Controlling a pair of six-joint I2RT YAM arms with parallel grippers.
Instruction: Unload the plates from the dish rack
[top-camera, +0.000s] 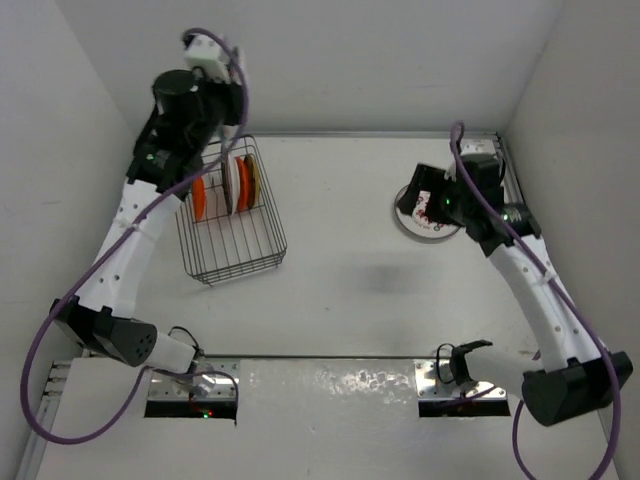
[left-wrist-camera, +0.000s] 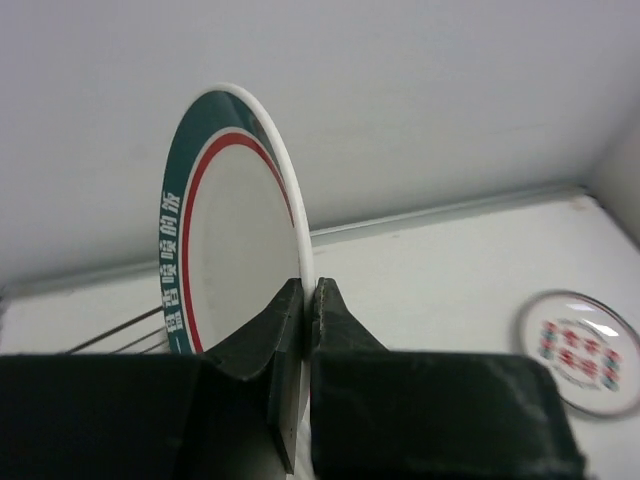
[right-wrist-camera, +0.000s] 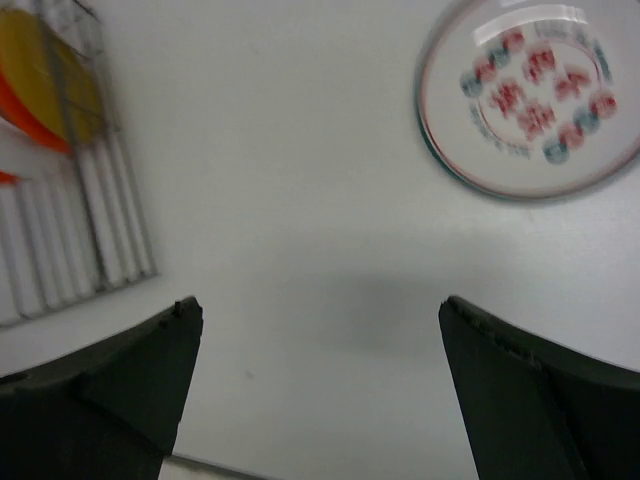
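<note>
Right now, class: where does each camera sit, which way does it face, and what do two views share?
Top external: high behind the robot, looking down on left arm, right arm, dish rack.
Left wrist: looking across the table to a wall; left gripper shut on a rimmed plate.
Right wrist: looking down at the table; right gripper open.
Shared: both wrist views show the patterned plate.

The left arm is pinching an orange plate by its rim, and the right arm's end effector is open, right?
Not quite. The left wrist view shows the plate in the left end effector is white with a green and red rim ring, not orange. It is pinched by its rim, and the right end effector is open.
</note>
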